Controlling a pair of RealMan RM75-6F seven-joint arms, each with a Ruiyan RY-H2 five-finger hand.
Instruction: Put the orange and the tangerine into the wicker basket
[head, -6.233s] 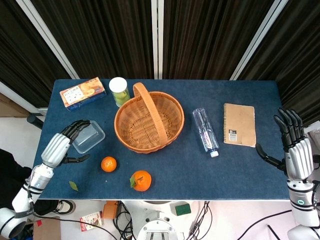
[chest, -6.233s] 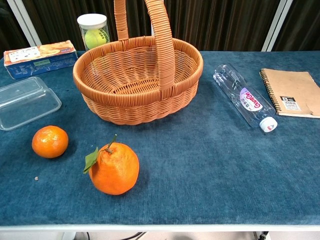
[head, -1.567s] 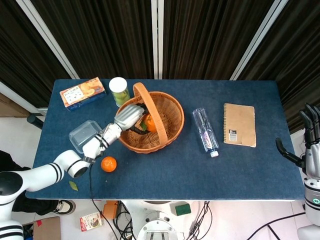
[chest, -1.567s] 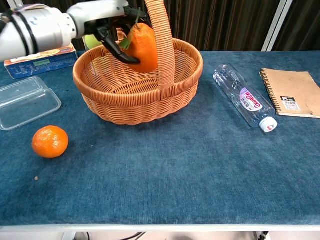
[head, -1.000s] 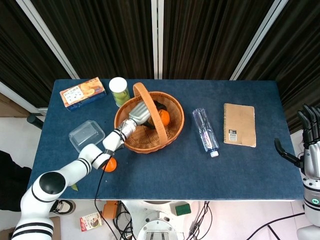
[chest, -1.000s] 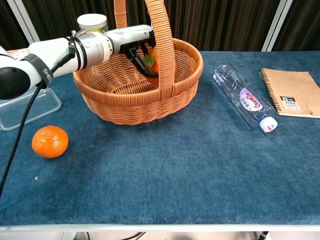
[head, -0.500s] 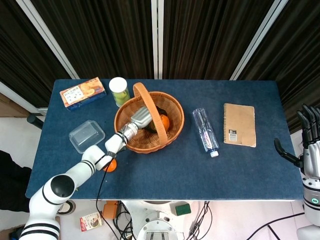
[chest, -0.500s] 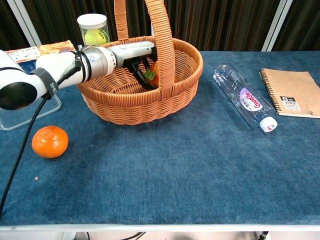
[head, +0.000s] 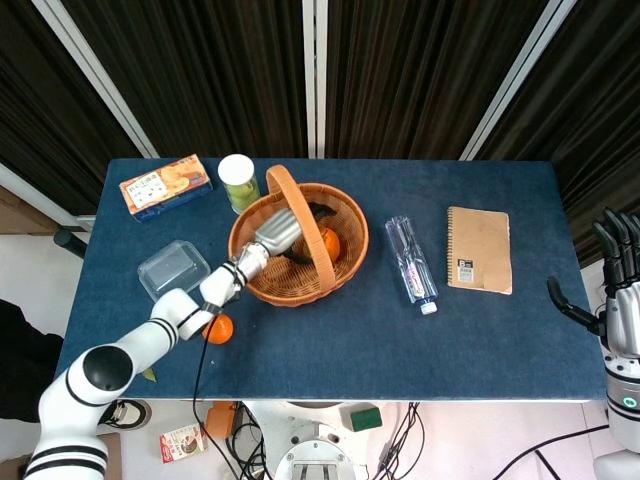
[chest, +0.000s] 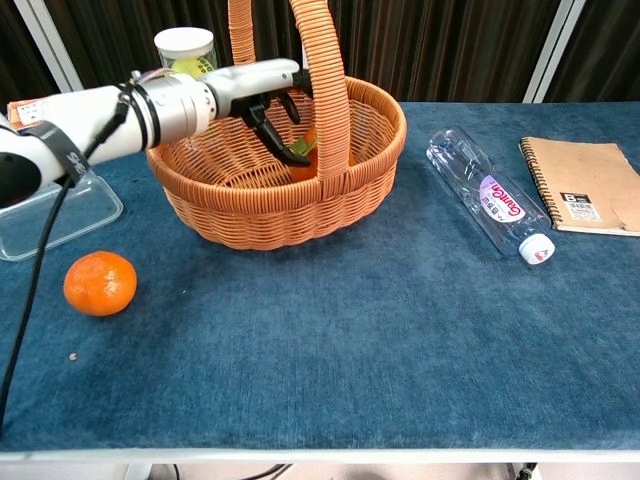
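Note:
The orange (head: 331, 242) (chest: 304, 162) lies inside the wicker basket (head: 300, 291) (chest: 281, 218), half hidden behind the handle in the chest view. My left hand (head: 279, 231) (chest: 262, 92) hovers over the basket just left of the orange, its fingers spread and holding nothing. The tangerine (head: 219, 329) (chest: 100, 283) sits on the blue cloth left of the basket, partly covered by my left forearm in the head view. My right hand (head: 620, 291) stays open beyond the table's right edge.
A clear bottle (head: 411, 260) (chest: 490, 205) and a notebook (head: 479, 249) (chest: 585, 185) lie right of the basket. A clear plastic tub (head: 172, 270) (chest: 40, 215), a cracker box (head: 165, 186) and a tennis-ball can (head: 239, 183) (chest: 186, 55) stand to its left and behind.
The left hand has let go of the orange and lifted slightly with its fingers spread. The orange now rests lower on the basket's floor. The right hand is still.

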